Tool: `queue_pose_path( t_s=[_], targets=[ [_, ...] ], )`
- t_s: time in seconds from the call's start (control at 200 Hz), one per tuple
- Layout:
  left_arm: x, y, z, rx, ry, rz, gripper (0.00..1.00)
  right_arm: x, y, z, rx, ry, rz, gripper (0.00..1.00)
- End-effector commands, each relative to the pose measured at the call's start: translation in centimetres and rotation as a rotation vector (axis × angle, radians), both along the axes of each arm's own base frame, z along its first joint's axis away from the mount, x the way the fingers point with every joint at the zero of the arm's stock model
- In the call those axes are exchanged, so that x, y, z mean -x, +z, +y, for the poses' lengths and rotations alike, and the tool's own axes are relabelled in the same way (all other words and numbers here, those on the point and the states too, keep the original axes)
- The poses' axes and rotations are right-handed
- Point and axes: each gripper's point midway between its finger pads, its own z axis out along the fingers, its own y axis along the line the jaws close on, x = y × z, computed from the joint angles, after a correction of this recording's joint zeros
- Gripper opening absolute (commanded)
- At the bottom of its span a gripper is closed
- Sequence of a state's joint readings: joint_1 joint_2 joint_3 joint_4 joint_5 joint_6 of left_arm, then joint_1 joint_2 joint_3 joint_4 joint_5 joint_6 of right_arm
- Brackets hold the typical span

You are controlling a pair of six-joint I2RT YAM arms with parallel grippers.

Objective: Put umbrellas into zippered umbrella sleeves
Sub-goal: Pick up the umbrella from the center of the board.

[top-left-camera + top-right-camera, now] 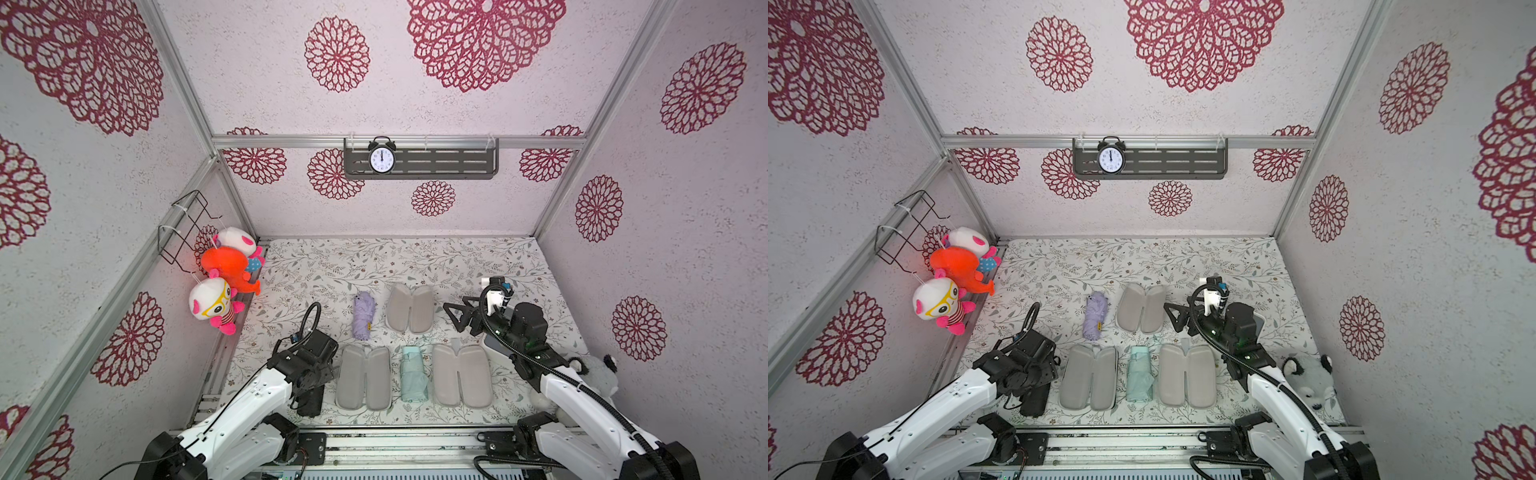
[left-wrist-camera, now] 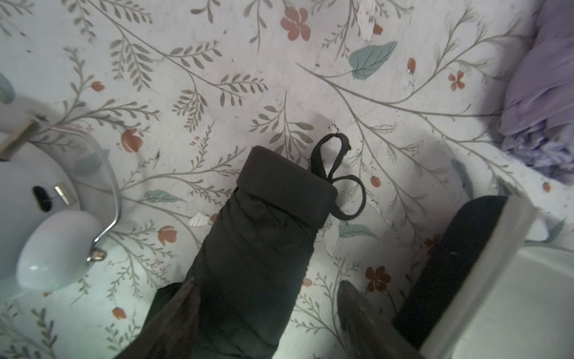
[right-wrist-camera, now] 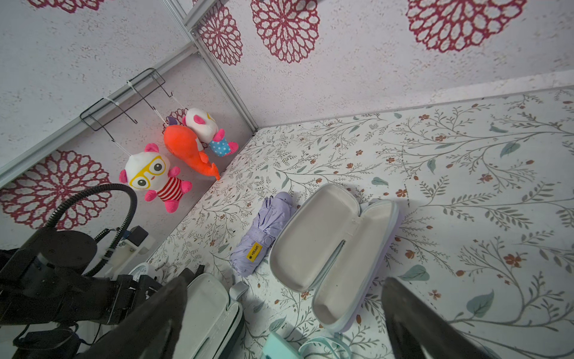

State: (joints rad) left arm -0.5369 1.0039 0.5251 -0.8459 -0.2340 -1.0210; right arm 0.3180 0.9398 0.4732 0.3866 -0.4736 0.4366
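The black umbrella (image 2: pixel 257 248) lies near the table's front left, partly under my left arm in a top view (image 1: pixel 311 403). My left gripper (image 2: pixel 267 283) is open and straddles it: one finger lies against its side, the other finger (image 2: pixel 357 307) stands a gap away. Beside it is an open black sleeve (image 1: pixel 363 376) with pale grey lining. The mint umbrella (image 1: pixel 413 374) lies between that sleeve and another open sleeve (image 1: pixel 462 374). Further back are the lilac umbrella (image 1: pixel 363 316) and the open lilac sleeve (image 1: pixel 409 307). My right gripper (image 1: pixel 459 316) hovers open and empty to the right of the lilac sleeve.
A grey plush animal (image 1: pixel 598 374) sits at the table's right edge by my right arm. Plush toys (image 1: pixel 220 286) hang on the left wall. A clock (image 1: pixel 381 156) stands on the back shelf. A white rounded object (image 2: pixel 46 223) lies close to the black umbrella.
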Motion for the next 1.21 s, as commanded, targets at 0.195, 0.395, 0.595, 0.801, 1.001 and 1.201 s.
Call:
queue_pose_path(
  t_s=[0.195,0.395,0.595,0.801,1.001,1.201],
  targets=[
    [1.3,-0.6,0.9,-0.080,0.053,0.050,0.73,-0.3,0.7,0.2,0.004,0.002,-0.029,0.99],
    [1.5,0.1,1.1,-0.126,0.063,0.071,0.80,-0.7,0.0,0.5,0.012,0.009,0.004,0.99],
    [2.3,1.3,1.8,-0.203,0.103,0.096,0.84,-0.6,0.1,0.7,0.008,0.025,0.008,0.99],
    [2.1,0.1,1.2,-0.207,0.071,0.158,0.79,-0.3,0.3,0.6,0.007,0.026,-0.003,0.99],
    [0.9,-2.5,0.7,-0.074,0.048,0.169,0.80,-0.1,0.4,0.4,0.010,0.015,-0.012,0.99],
    [0.6,-3.5,0.3,-0.080,0.010,0.231,0.69,-0.2,0.2,0.2,0.016,0.003,-0.009,0.99]
  ],
)
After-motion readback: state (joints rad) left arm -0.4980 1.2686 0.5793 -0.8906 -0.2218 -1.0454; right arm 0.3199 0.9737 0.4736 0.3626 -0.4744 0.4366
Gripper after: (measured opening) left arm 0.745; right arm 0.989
